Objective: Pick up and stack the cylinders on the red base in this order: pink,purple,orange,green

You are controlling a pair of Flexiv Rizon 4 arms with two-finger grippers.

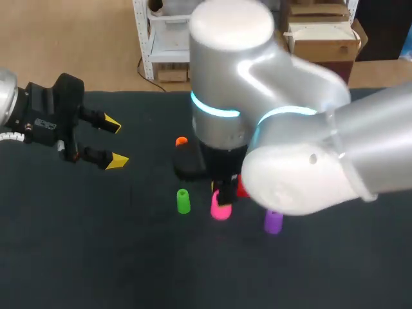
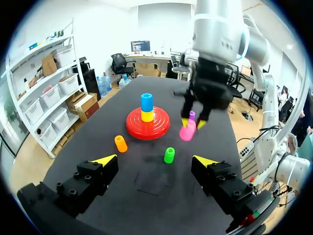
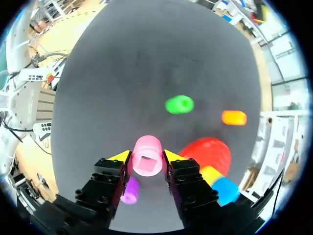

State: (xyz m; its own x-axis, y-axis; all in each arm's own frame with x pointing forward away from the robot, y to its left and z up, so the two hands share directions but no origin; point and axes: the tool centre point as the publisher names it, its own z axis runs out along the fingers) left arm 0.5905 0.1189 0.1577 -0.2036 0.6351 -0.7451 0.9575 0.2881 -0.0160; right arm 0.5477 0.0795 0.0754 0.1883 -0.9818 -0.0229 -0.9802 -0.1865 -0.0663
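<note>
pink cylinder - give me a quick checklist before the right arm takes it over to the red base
1. Grip: the right gripper has a finger on each side of the pink cylinder: ok.
2. Pink cylinder lifted off the table: ok.
3. Middle of the red base free: not ok. A yellow cylinder with a blue cylinder on top already stands there.
4. Left gripper out of the way: ok. It is open and off to the side, far from the base.
5. Purple cylinder clear of the right gripper: ok. It stands on the table, below the raised fingers.
</note>
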